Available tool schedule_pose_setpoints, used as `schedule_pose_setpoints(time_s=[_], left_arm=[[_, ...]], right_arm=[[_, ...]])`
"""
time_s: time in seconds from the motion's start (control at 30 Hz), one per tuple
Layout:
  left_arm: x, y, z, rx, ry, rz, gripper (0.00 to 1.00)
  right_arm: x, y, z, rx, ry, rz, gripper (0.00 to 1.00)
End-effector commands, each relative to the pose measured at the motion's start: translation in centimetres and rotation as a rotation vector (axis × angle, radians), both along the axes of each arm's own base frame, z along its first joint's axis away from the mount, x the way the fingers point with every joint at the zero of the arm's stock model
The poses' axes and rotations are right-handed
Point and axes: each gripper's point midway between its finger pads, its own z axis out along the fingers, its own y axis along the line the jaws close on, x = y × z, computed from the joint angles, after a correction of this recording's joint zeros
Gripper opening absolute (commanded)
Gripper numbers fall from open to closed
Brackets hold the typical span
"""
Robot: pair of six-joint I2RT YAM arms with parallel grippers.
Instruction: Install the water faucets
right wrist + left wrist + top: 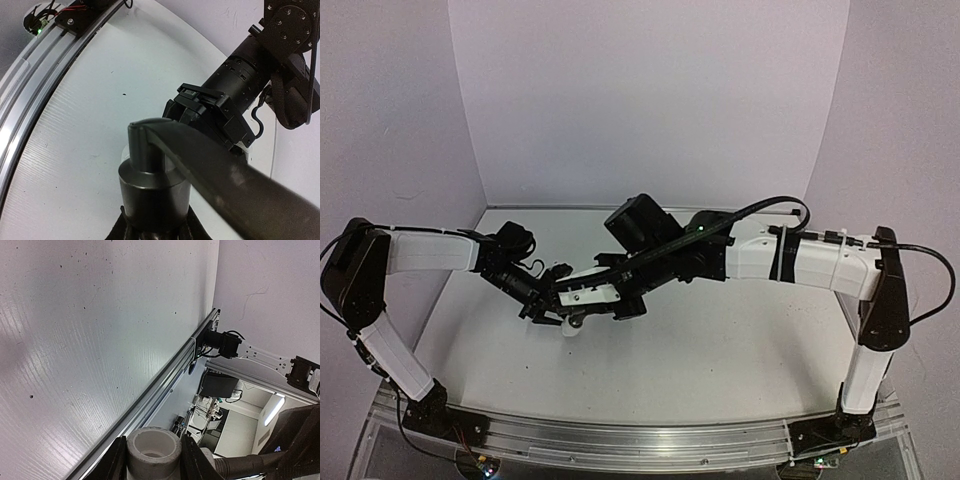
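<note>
In the left wrist view my left gripper (152, 462) is shut on the white plastic fitting (153, 447), a short open-ended cylinder between the two fingers (114, 462). In the right wrist view my right gripper (155, 232) is shut on the dark grey faucet (154, 187), its round body upright and its thin lever handle (225, 177) slanting to the lower right. From above, the left gripper (538, 302) and right gripper (572, 316) meet left of the table's centre, with the pale fitting (573, 327) just below them. I cannot tell whether faucet and fitting touch.
The white table (720, 350) has an aluminium rail (640, 440) along its near edge, also in the left wrist view (150, 400). The left arm's black wrist (240, 90) is close behind the faucet. White walls stand at the back and sides.
</note>
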Motion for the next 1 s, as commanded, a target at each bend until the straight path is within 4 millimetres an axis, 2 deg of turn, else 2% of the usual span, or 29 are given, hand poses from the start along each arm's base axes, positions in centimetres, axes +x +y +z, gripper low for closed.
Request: schedule_pose_setpoints(time_s=[0.0, 0.3, 0.7, 0.97], left_arm=[[-0.1, -0.3, 1.7, -0.038, -0.041, -0.017, 0.0], [0.0, -0.5, 2.0, -0.044, -0.023, -0.011, 0.0], [1.2, -0.4, 3.6, -0.033, -0.091, 0.043, 0.0], [3.4, 0.6, 5.1, -0.021, -0.142, 0.174, 0.0]], right_arm=[[0.1, 1.2, 1.7, 0.043, -0.021, 0.013, 0.0], [-0.3, 1.5, 1.5, 0.037, -0.03, 0.005, 0.0], [1.0, 2.1, 0.1, 0.076, 0.054, -0.152, 0.0], [2.4, 2.6, -0.1, 0.129, 0.082, -0.27, 0.0]])
